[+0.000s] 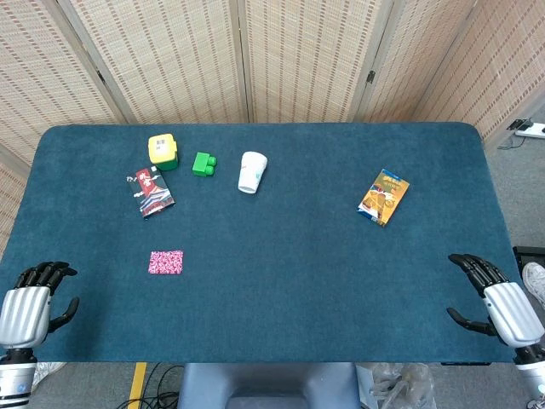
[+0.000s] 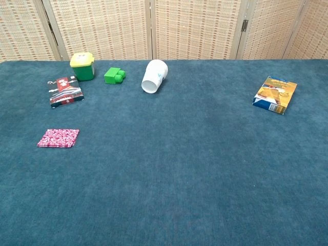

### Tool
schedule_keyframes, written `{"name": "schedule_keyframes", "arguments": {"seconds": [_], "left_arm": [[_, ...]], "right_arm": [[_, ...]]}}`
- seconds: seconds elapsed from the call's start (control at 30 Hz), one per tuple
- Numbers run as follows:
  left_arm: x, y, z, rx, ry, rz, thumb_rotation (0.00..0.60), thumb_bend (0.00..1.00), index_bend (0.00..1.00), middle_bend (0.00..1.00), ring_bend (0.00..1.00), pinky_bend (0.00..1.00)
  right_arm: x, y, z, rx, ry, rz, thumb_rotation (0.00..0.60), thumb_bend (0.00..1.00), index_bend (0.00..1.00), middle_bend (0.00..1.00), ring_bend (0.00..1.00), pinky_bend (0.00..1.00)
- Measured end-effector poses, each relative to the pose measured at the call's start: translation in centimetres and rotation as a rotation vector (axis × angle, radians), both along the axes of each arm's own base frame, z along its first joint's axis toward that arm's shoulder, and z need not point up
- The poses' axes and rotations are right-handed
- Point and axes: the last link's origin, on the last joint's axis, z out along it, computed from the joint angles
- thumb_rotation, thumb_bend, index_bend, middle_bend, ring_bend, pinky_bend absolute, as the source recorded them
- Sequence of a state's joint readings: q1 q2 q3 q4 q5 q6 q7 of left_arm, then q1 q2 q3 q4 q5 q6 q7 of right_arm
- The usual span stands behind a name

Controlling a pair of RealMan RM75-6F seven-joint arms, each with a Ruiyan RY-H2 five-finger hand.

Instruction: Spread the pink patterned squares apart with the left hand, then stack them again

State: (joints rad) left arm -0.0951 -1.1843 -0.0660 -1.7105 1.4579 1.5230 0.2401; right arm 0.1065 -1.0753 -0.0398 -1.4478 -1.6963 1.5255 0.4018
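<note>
The pink patterned squares point(image 1: 165, 262) lie in one flat stack on the blue table point(image 1: 289, 256), left of centre; the chest view shows the same stack point(image 2: 58, 138) at its left side. My left hand point(image 1: 32, 298) hovers at the table's near left corner, well to the left of and nearer than the stack, fingers curved and holding nothing. My right hand point(image 1: 491, 296) hovers at the near right corner, fingers apart and empty. Neither hand appears in the chest view.
At the back left stand a yellow-lidded green tub point(image 1: 163, 152), a green block point(image 1: 203, 164) and a red packet point(image 1: 152, 192). A white paper cup point(image 1: 252, 171) lies on its side near the middle. An orange snack box point(image 1: 384, 197) lies right.
</note>
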Motion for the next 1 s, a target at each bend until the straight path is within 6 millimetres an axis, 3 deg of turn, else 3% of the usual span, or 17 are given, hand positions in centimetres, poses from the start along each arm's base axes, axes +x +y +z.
{"name": "schedule_keyframes", "arguments": {"seconds": [0.7,0.87,1.0], "left_arm": [[0.1,0.1,0.0,0.013,-0.023,-0.027,0.6,0.36,0.35,0.29,0.23,0.25],[0.6,0.7,-0.3,-0.009,-0.026,-0.066,0.6,0.36,0.35,0.33,0.3,0.41],[1.0,1.3,-0.5,-0.025,-0.021,-0.108,0.6,0.36,0.36,0.49,0.49,0.71]], "right_arm": [[0.7,-0.1,0.4,-0.021,0.002,0.026,0.6,0.28,0.1,0.17,0.12,0.16],[0.7,-0.2,0.5,-0.016,0.006,0.025,0.6,0.28,0.1,0.17,0.12,0.16],[0.8,-0.4,0.5,-0.013,0.006,0.031,0.6,0.28,0.1,0.17,0.12,0.16]]}}
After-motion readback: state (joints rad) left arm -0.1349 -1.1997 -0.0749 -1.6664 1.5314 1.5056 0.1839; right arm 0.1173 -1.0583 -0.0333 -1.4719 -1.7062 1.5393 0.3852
